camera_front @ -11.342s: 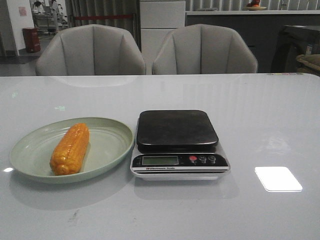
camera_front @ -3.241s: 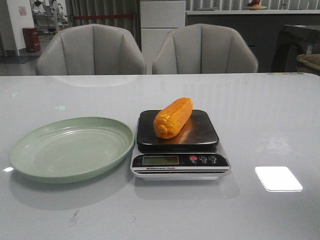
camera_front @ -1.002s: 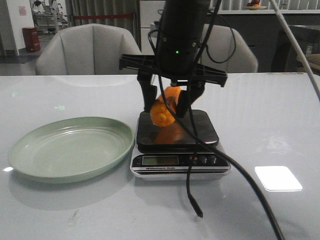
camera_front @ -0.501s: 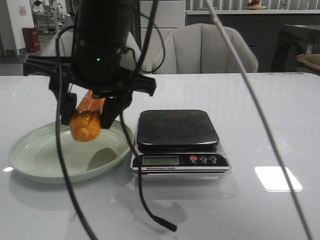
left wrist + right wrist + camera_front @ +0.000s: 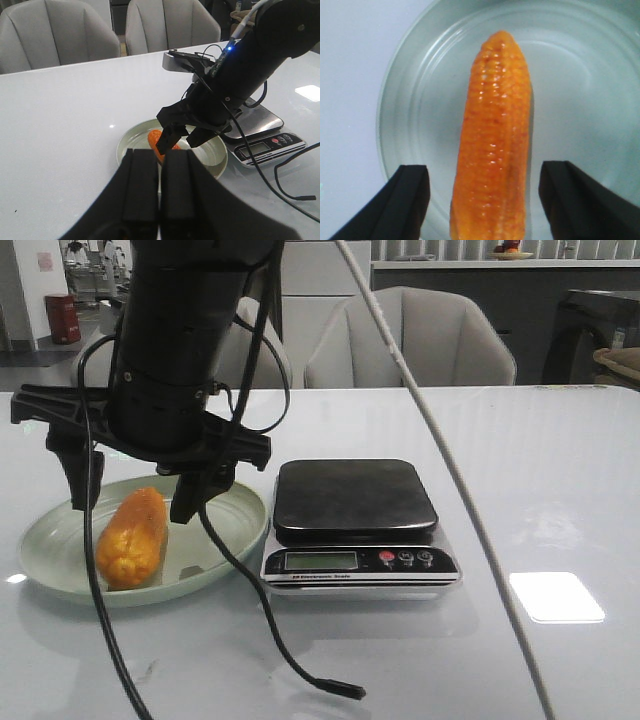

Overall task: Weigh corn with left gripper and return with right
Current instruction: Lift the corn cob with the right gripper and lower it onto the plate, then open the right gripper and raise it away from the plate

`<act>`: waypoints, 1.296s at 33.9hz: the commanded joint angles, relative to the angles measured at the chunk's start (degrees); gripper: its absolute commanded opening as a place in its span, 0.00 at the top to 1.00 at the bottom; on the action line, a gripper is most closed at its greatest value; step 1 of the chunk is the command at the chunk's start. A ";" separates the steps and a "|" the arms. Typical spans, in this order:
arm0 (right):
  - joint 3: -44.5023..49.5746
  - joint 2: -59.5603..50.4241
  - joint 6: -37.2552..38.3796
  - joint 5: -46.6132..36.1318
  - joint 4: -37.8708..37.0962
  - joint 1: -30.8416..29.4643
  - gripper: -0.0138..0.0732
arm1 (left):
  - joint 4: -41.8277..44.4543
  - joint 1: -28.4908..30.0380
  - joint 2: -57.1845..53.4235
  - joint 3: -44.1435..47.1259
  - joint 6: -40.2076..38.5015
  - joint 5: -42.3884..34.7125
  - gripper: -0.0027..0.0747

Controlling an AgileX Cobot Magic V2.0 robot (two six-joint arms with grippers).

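The glossy orange-yellow corn cob (image 5: 132, 538) is seen lying in the pale green round plate (image 5: 225, 502) on the white glossy worktop (image 5: 520, 490), between the spread fingers of the black right claw (image 5: 137, 502), untouched, while the left claw (image 5: 157, 187) is pressed closed on nothing.

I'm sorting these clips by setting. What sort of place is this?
Probably an office or lab lounge, not a home kitchen: two grey padded chairs stand behind a glossy white table, a red bin sits in a corridor beyond, and a kitchen scale is set up for the trial.
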 commanded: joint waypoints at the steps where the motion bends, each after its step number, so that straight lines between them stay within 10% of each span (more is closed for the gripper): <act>1: -1.93 -3.89 -0.60 -2.79 -0.16 -1.02 0.19 | 0.22 -0.07 0.75 -1.31 -0.07 -4.34 0.81; 10: -1.93 -8.52 -2.37 2.31 -0.59 -3.73 0.19 | 0.22 -0.07 0.75 -1.31 -0.07 -4.24 0.81; 25: 0.37 -23.01 -33.14 24.49 -0.59 -10.62 0.19 | 0.22 -0.07 0.75 -1.31 -0.07 -4.12 0.81; 44: 34.31 -57.22 -35.13 12.67 -0.59 -16.11 0.19 | 0.22 -0.07 0.75 -1.31 -0.07 -4.34 0.81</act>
